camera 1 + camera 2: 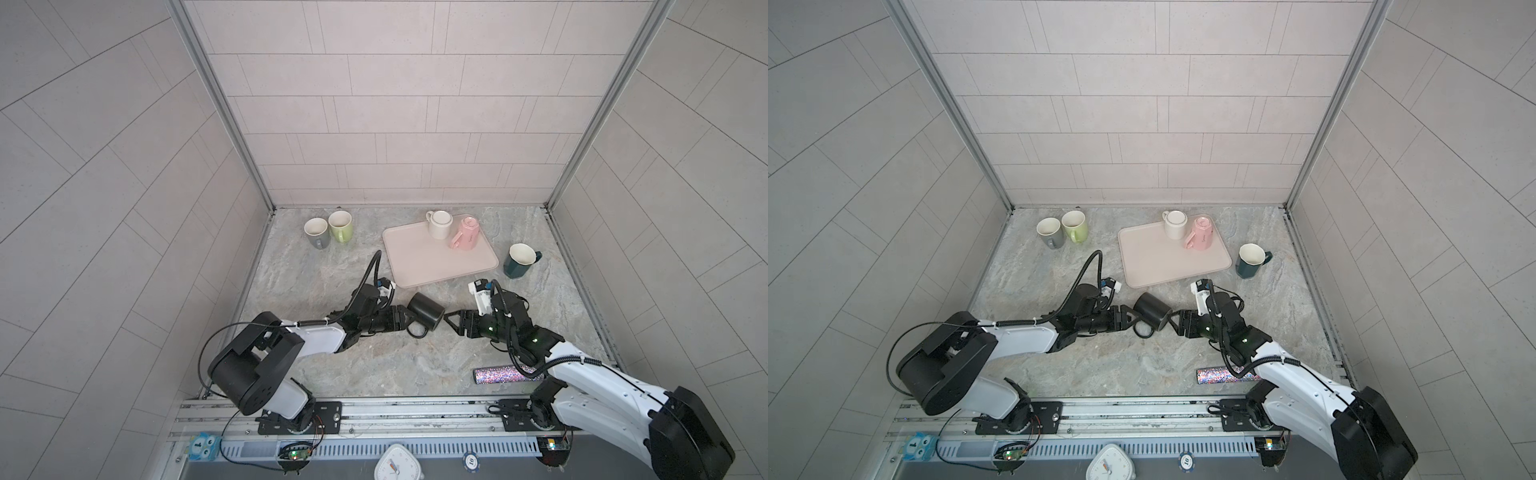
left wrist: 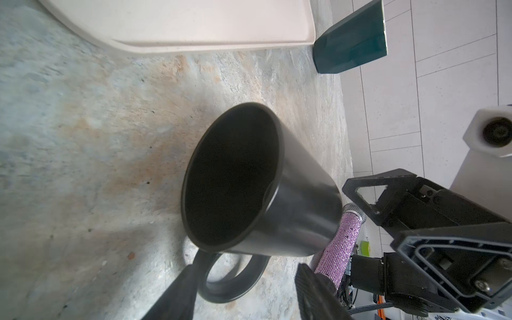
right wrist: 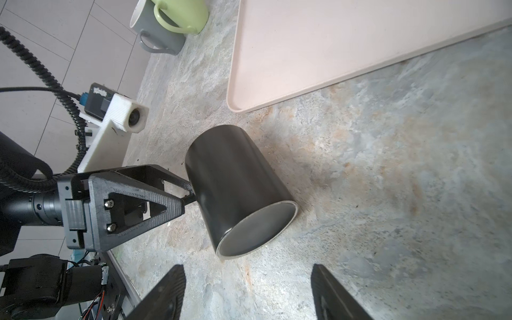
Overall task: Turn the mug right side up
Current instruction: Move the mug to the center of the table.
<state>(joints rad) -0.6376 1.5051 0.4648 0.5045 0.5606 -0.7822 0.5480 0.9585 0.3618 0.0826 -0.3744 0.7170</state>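
Note:
The black mug (image 1: 426,312) (image 1: 1152,312) lies on its side on the stone table, between my two grippers. Its open mouth (image 2: 232,177) faces the left gripper and its base (image 3: 257,230) faces the right one. The handle (image 2: 235,282) rests flat on the table. My left gripper (image 1: 409,320) (image 2: 246,267) is open at the mug's mouth end; one finger (image 2: 180,291) overlaps the handle ring and the other stands apart from it. A short gap from the base, my right gripper (image 1: 446,318) (image 3: 247,266) is open with only bare table between its fingers.
Behind the mug lies a pink tray (image 1: 415,266) with a cream mug (image 1: 439,224) and an upside-down pink mug (image 1: 466,235). A dark teal mug (image 1: 519,259) stands to the right, grey (image 1: 316,232) and green (image 1: 341,226) mugs at the back left. A glittery cylinder (image 1: 503,375) lies near the right arm.

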